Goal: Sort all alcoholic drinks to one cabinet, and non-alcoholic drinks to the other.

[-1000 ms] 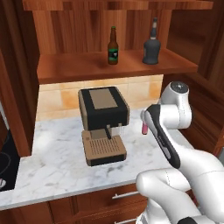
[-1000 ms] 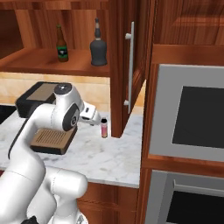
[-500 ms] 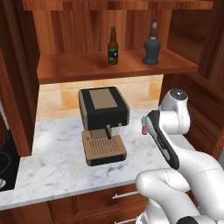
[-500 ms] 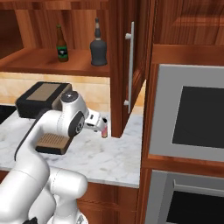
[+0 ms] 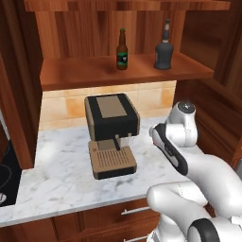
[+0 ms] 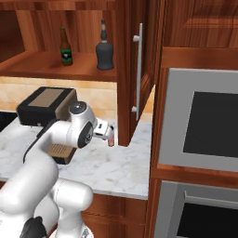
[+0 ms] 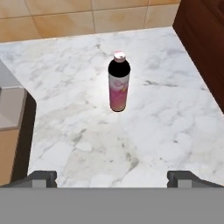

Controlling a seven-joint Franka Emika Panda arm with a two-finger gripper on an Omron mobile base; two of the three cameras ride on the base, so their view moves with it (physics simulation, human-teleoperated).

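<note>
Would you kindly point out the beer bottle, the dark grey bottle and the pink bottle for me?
beer bottle (image 5: 122,53): left base view, on its dark label.
dark grey bottle (image 6: 104,56): right base view, on its squat body.
pink bottle (image 7: 118,89): hand view, on its pink lower body.

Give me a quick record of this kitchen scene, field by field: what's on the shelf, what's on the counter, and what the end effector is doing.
shelf: brown beer bottle and squat dark grey bottle, both upright, standing apart
counter: pink bottle upright on the marble counter, near the cabinet wall; coffee machine to its left
end effector: open, above the counter, pointed at the pink bottle, not touching it
right of counter: built-in oven
</note>
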